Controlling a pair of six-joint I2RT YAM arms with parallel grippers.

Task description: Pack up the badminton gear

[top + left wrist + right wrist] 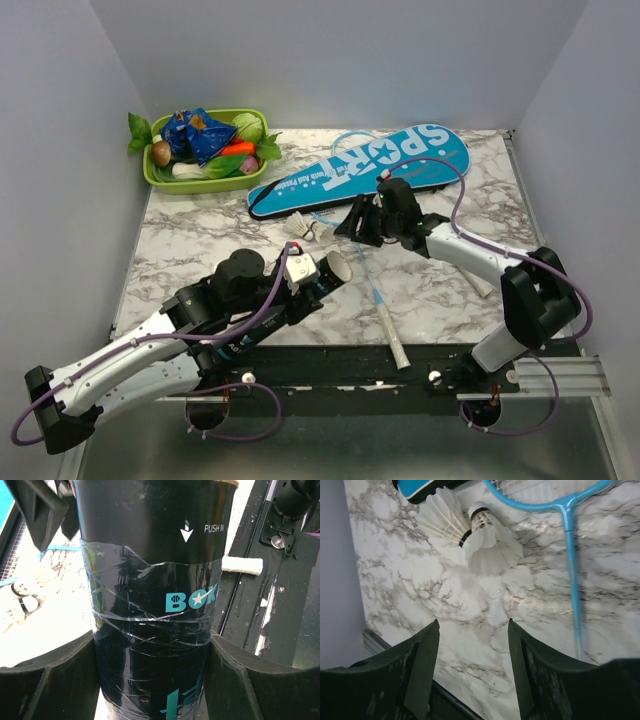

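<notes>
Glossy dark plastic tube (150, 535), wrapped in wrinkled clear tape (145, 625). Soft white feather shuttlecocks (492, 547). Smooth marble-patterned table (460, 605) with a slight sheen.

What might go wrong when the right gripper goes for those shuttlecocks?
The two shuttlecocks lie against each other, so the open right gripper may pinch both or crush feathers. The racket shaft lies close beside them and could get nudged. The dark tube in the left gripper could slip on its wrinkled film.
</notes>
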